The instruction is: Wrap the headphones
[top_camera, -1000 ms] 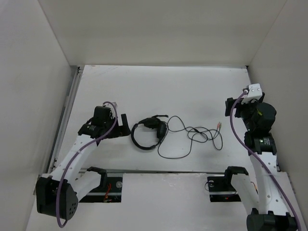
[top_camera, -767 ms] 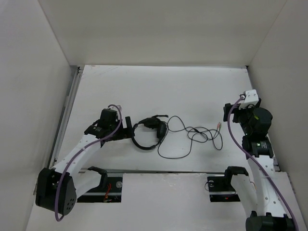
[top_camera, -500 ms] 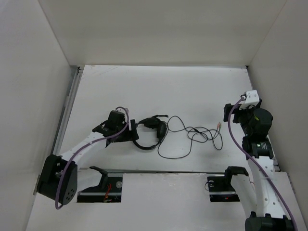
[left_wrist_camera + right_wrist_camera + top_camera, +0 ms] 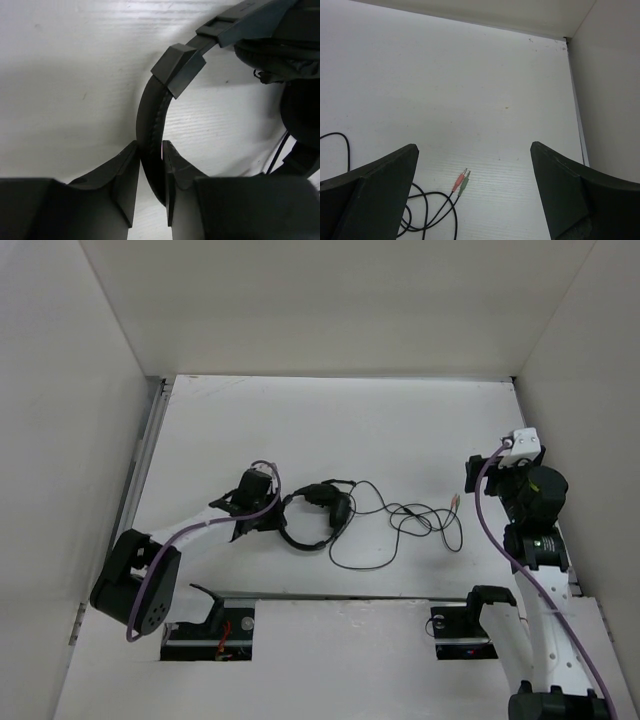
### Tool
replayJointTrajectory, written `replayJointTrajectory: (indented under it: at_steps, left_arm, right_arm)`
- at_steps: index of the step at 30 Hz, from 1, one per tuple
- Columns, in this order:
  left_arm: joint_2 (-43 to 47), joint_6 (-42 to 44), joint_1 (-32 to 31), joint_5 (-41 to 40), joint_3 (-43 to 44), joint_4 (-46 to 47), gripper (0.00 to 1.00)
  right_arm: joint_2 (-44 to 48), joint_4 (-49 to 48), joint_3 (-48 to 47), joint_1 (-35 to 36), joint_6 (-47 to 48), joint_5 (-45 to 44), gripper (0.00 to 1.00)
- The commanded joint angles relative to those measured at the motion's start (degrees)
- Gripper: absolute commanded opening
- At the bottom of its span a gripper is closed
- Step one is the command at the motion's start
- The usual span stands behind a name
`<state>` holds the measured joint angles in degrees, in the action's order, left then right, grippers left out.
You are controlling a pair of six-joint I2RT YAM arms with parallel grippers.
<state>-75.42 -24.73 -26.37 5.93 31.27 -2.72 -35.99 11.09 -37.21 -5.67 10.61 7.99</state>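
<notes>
Black plastic, thin-banded: the headphones (image 4: 312, 512), with two padded earcups and a short mic boom, lie flat on the white table (image 4: 330, 420) at mid-depth, left of centre. The band's loop is to the left and the earcups to the right, so the long axis runs roughly left to right.

Long thin black cable (image 4: 395, 530): it lies slack in loose loops trailing rightward from the earcups. It ends in two small plugs (image 4: 461, 181), one pink and one green, side by side on the table.

Left gripper (image 4: 150, 150): clenched on the headband (image 4: 150, 115) at its leftmost curve, with a dark finger touching either face. The rest of the set lies to its right.

Right gripper (image 4: 474, 146): fingers spread wide, grasping nothing, poised above the right side of the table. The plugs lie near it, a little to its left, and well apart from the left gripper.

Judgement: with the band pinned at the left, all the slack lies rightward. The right arm is the nearer to the plug end and looks best placed to bring it round.
</notes>
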Motion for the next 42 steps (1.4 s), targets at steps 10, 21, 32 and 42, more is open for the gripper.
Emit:
replayJointTrajectory:
  at_steps: [10,21,32,42]
  left_arm:
    - [-4.3,1.4,-2.9,-2.0,0.9,2.8,0.00]
    - [3.6,19.7,0.8,-0.8,21.0,-3.3,0.00]
    - [5.7,23.4,9.6,2.4,44.8,-6.6,0.00]
    - [2.5,21.0,10.1,5.9,56.3,-9.0,0.00]
  right_arm:
    - [2.4,-3.4,0.9,-0.8,-0.3,0.7,1.00]
    - [4.6,-10.6,2.0,12.5,0.2,15.1,1.00]
    - [-8.6,-39.2,4.6,32.7,-9.1,12.8,1.00]
    - [-24.3,-48.1,-6.7,38.1,-9.8,9.5,1.00]
